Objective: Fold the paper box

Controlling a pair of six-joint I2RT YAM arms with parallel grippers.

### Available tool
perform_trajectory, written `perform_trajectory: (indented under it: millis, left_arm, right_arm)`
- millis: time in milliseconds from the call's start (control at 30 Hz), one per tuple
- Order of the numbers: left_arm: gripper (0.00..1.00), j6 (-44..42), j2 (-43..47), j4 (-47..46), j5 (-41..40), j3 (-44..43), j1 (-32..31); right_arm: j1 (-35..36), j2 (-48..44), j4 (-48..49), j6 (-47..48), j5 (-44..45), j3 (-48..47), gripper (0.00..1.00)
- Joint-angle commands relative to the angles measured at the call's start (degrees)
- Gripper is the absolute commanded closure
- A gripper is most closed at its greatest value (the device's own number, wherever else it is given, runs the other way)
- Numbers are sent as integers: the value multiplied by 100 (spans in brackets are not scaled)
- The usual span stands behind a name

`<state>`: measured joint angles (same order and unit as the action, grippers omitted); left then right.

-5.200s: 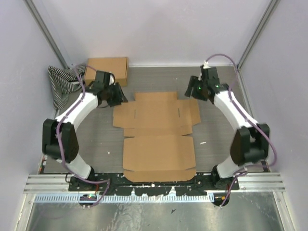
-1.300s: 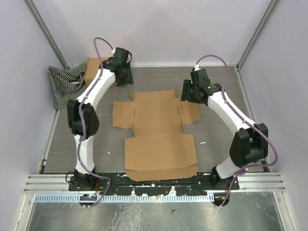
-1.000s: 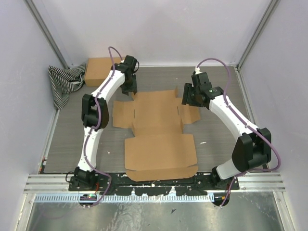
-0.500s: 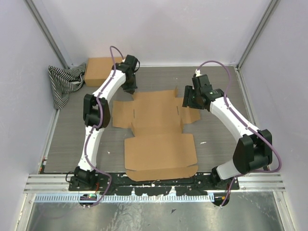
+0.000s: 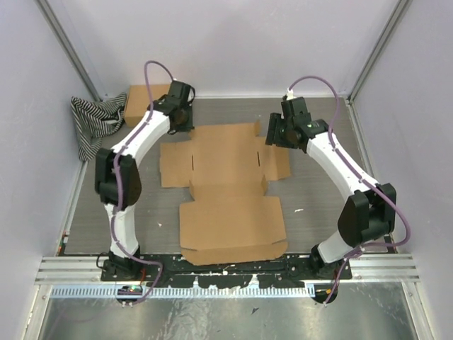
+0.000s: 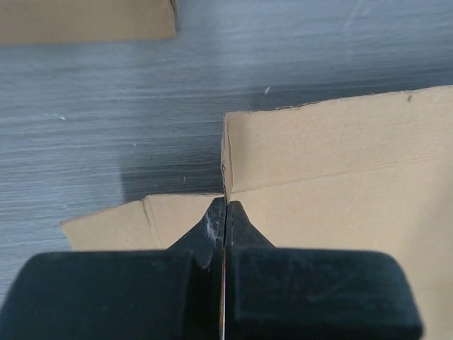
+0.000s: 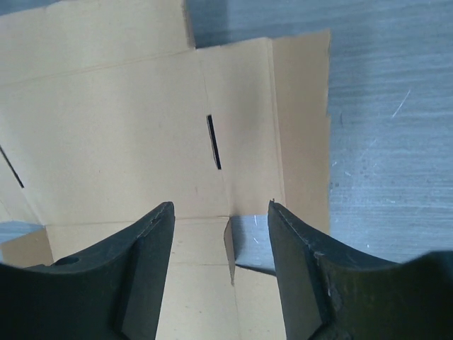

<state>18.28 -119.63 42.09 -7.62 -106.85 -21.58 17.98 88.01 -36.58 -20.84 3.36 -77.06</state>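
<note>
Paper box [image 5: 226, 188] shifted slightly left, lies nearly flat between grippers. Left gripper [image 6: 225, 211] closed, seemingly pinching its far-left corner tab; right gripper [image 7: 219, 209] partly open over right flap. Folding barely begun.

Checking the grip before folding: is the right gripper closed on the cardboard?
No, the right gripper has its fingers apart, with the paper box showing between them.

Both arms, left [image 5: 141, 134] and right [image 5: 340, 166]: white links, black joints, looping purple cable [image 5: 148, 71]; my fingers [image 7: 141, 269] matte black wedges.
</note>
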Motion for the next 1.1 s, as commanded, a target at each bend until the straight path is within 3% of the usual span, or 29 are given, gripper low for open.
perform_trajectory:
  millis: [0,300,833,933,1067]
  left_arm:
    - [100,-290,1322,-1696,37,943,-80]
    - [100,-777,2929,-4185,297,3408,-324]
    - [100,-1576,4070,-6542,-620,5450,-1093]
    - [100,-1599,4232,-6896,-717,5708,-1101]
    - [100,-1616,4363,-7230,-697,5965,-1102]
  right_arm:
    - [-97,174,-18,149,-33,-726,39]
    - [-150,249,-349,391,-103,-1375,38]
    - [-154,98,-836,462,-336,-1363,44]
    - [-153,99,-932,492,-342,-1371,51]
    - [-151,83,-948,546,-421,-1356,73]
